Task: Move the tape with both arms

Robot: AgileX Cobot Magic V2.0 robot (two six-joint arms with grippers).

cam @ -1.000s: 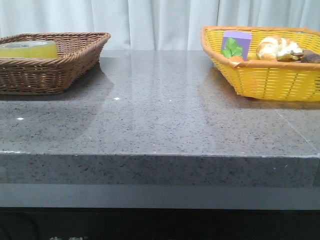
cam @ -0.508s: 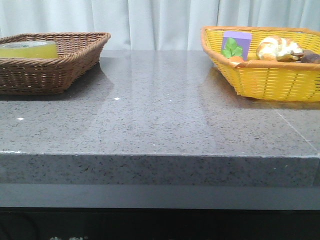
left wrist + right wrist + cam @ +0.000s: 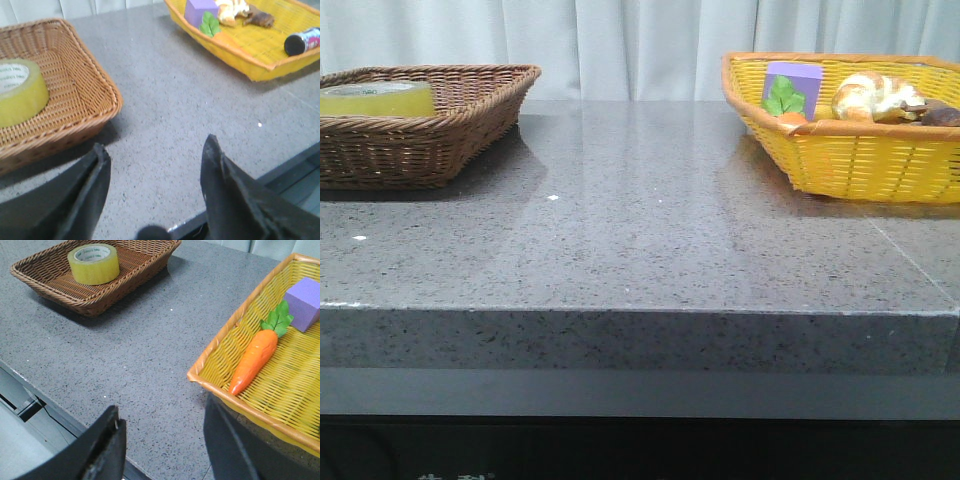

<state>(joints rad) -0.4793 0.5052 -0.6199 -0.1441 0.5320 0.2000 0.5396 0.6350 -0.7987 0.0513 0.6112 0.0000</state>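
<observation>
The yellow tape roll (image 3: pixel 378 97) lies flat in the brown wicker basket (image 3: pixel 470 125) at the table's back left. It also shows in the left wrist view (image 3: pixel 19 91) and the right wrist view (image 3: pixel 94 263). My left gripper (image 3: pixel 155 155) is open and empty, above the front of the grey table, apart from the brown basket (image 3: pixel 95 85). My right gripper (image 3: pixel 162 415) is open and empty near the table's front edge, beside the yellow basket (image 3: pixel 235 385). Neither arm shows in the front view.
The yellow woven basket (image 3: pixel 850 160) at the back right holds a purple block (image 3: pixel 792 78), a toy carrot (image 3: pixel 255 357), a bread-like toy (image 3: pixel 875 95) and a small can (image 3: pixel 302 41). The grey stone table (image 3: pixel 640 240) ends in a front edge.
</observation>
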